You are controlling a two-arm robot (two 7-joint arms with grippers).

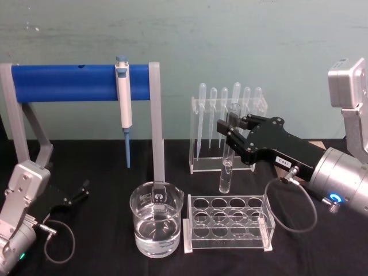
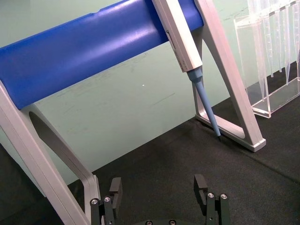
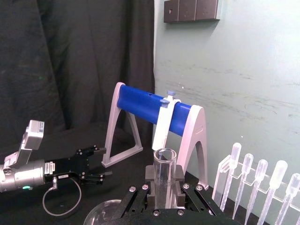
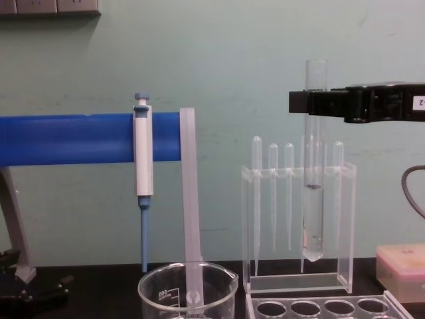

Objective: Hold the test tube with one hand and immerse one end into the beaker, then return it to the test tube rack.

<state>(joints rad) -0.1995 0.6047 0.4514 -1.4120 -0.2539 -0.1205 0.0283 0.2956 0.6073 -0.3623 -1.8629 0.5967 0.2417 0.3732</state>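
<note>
Test tube (image 1: 225, 169) hangs upright in the right hand (image 1: 228, 133), whose black fingers are clamped on its upper part. Nearest on the black tabletop (image 1: 103, 172), the beaker (image 1: 141, 230) stands just left of the rack (image 1: 227, 231); the head view looks down on water inside it. The left hand (image 1: 77, 194) sits low at the left, fingers spread and holding nothing.

A little farther on, the tube's rounded bottom hangs clear of the tabletop at the rack's far edge (over it or just behind it, I cannot tell). The chest view adds a liquid line partway up the tube. The right wrist view looks onto its open rim above the fingers.

Farther back stand the pipettes (image 1: 230, 95) in their clear holder. To their left the pipettor (image 1: 123, 92) hangs on the blue bar (image 1: 69, 82), against the green wall.
</note>
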